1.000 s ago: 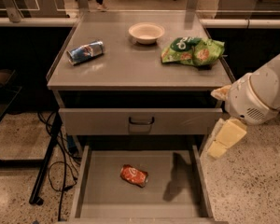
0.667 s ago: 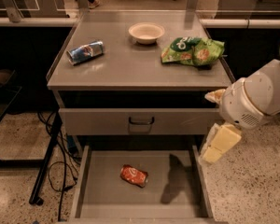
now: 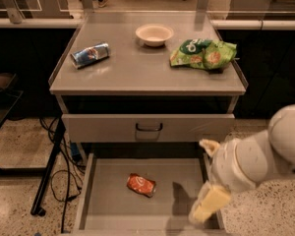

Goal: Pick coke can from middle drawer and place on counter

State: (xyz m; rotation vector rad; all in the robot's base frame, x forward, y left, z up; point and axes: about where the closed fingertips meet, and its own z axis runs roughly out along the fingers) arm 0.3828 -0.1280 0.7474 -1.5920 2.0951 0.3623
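The coke can (image 3: 141, 185) lies on its side on the floor of the open middle drawer (image 3: 103, 200), a little left of centre. My gripper (image 3: 201, 181) hangs over the drawer's right side, to the right of the can and apart from it. Its cream fingers (image 3: 210, 204) are spread open and hold nothing. The white arm comes in from the right edge. The counter (image 3: 137, 73) is the grey cabinet top above.
On the counter lie a blue-and-silver can (image 3: 90, 55) at the left, a white bowl (image 3: 154, 34) at the back and a green chip bag (image 3: 203, 53) at the right. The upper drawer front (image 3: 148, 128) with a dark handle is closed. Cables and a black stand (image 3: 49, 171) sit left of the cabinet.
My arm and gripper have moved down and left, from beside the cabinet's right edge to over the right side of the open drawer. The coke can has not moved.
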